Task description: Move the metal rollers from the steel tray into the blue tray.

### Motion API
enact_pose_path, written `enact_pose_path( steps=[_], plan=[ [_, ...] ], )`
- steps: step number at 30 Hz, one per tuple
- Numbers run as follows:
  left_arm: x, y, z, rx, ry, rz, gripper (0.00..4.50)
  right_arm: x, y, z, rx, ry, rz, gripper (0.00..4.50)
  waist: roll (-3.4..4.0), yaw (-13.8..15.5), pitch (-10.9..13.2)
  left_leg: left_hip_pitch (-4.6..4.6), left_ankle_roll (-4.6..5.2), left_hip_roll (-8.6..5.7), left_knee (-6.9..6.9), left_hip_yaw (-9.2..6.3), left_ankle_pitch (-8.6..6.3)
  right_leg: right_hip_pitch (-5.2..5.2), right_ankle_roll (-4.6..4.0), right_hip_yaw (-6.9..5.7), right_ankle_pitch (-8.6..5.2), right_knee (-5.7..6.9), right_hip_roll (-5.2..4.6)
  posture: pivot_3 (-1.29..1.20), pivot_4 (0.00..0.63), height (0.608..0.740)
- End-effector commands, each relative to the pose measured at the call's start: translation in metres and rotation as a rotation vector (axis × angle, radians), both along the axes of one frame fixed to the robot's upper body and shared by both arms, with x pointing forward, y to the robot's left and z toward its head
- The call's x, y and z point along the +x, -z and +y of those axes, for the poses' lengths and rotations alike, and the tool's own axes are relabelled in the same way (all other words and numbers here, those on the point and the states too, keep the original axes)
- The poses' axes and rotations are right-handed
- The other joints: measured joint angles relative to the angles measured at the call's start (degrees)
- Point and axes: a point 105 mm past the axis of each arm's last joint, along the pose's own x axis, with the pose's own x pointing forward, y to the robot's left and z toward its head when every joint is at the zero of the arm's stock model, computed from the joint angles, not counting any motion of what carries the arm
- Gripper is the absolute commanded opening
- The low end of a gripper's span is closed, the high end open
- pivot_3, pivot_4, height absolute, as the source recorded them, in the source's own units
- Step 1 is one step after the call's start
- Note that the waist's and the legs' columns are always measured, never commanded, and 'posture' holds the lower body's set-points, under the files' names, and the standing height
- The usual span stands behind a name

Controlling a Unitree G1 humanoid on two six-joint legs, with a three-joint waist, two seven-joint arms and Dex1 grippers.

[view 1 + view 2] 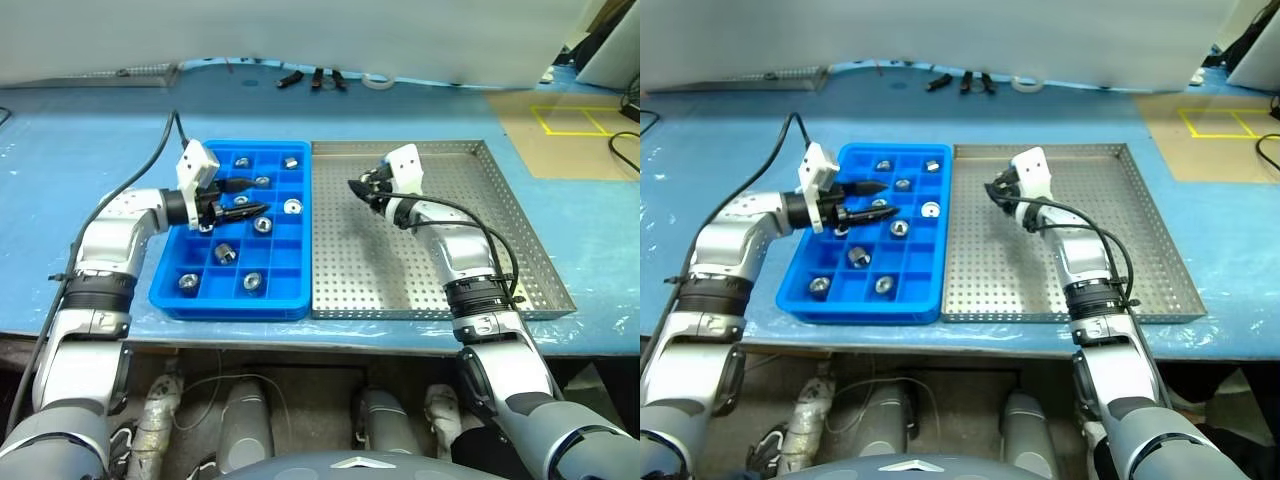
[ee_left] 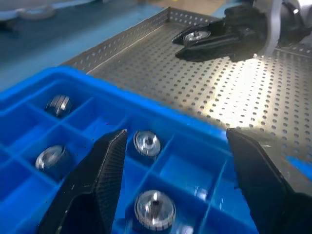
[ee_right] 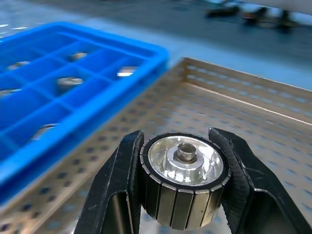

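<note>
Right gripper (image 3: 178, 185) clenched on one roller (image 3: 184, 181), seated between its jaws, above the steel tray (image 1: 520, 250). Left gripper (image 2: 175, 190) released, jaws spread over the blue tray (image 1: 190, 300); other rollers (image 2: 146, 143) lie below them.

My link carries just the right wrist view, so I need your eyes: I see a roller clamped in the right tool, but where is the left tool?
Observer: The left tool hangs over the blue tray, its fingers apart with nothing between them.
Operator: Any rollers left in the steel tray?
Observer: None that I can see lying on the steel tray; the roller in the right tool hangs above the tray's floor.
Operator: How full is the blue tray?
Observer: I count about ten rollers, each in its own compartment, with several compartments free.
</note>
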Motion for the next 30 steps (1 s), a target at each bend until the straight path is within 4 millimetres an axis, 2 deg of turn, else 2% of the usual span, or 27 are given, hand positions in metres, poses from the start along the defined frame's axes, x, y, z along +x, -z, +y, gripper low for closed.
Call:
enact_pose_path(
  steps=[1,6,10,19,23,27,30],
  plan=[
    [-0.013,-0.017,0.012,-0.018,-0.046,-0.054,3.45,-0.019,-0.022,0.037,-0.005,-0.216,-0.054,1.71,0.01,0.6,0.0,0.0,-0.03,0.04,-0.03,0.0,0.01,-0.01,-0.04,-0.04,-0.02,0.01,0.01,0.1,0.15,0.74],
    [-0.039,-0.005,0.026,-0.011,-0.109,-0.013,3.45,-0.042,-0.018,0.057,-0.024,-0.408,-0.016,1.71,0.01,2.6,0.0,0.05,-0.24,0.13,-0.38,-0.01,0.14,-0.07,-0.14,-0.16,-0.1,0.0,0.07,0.19,0.15,0.74],
    [-0.057,0.0,0.028,-0.018,-0.137,0.014,3.45,-0.059,-0.01,0.062,-0.047,-0.532,0.028,1.71,0.01,4.3,0.0,0.06,-0.34,0.14,-0.54,-0.02,0.2,-0.1,-0.15,-0.2,-0.11,-0.03,0.07,0.26,0.15,0.74],
    [-0.068,0.005,0.027,-0.033,-0.185,0.032,3.45,-0.057,0.003,0.057,-0.092,-0.544,0.074,1.71,0.01,6.1,0.0,0.11,-0.51,0.16,-0.78,-0.06,0.3,-0.14,-0.17,-0.27,-0.13,0.0,0.11,0.29,0.15,0.74],
    [-0.067,0.005,0.025,-0.036,-0.187,0.034,3.45,-0.064,0.012,0.062,-0.089,-0.578,0.112,1.71,0.0,6.1,0.0,0.03,-0.6,0.17,-0.78,-0.06,0.37,-0.27,-0.17,-0.22,-0.12,0.0,0.18,0.28,0.15,0.74],
    [-0.064,0.005,0.023,-0.037,-0.179,0.032,3.45,-0.075,0.015,0.065,-0.069,-0.622,0.153,3.05,0.0,6.2,0.0,0.03,-0.73,0.2,-0.8,-0.06,0.45,-0.29,-0.19,-0.21,-0.14,0.0,0.22,0.28,0.15,0.74],
    [-0.061,0.004,0.022,-0.036,-0.17,0.029,3.45,-0.073,0.014,0.064,-0.077,-0.598,0.143,4.08,0.0,6.1,0.0,0.04,-0.8,0.21,-0.8,-0.07,0.49,-0.3,-0.2,-0.2,-0.13,0.02,0.23,0.25,0.15,0.74]
  ],
)
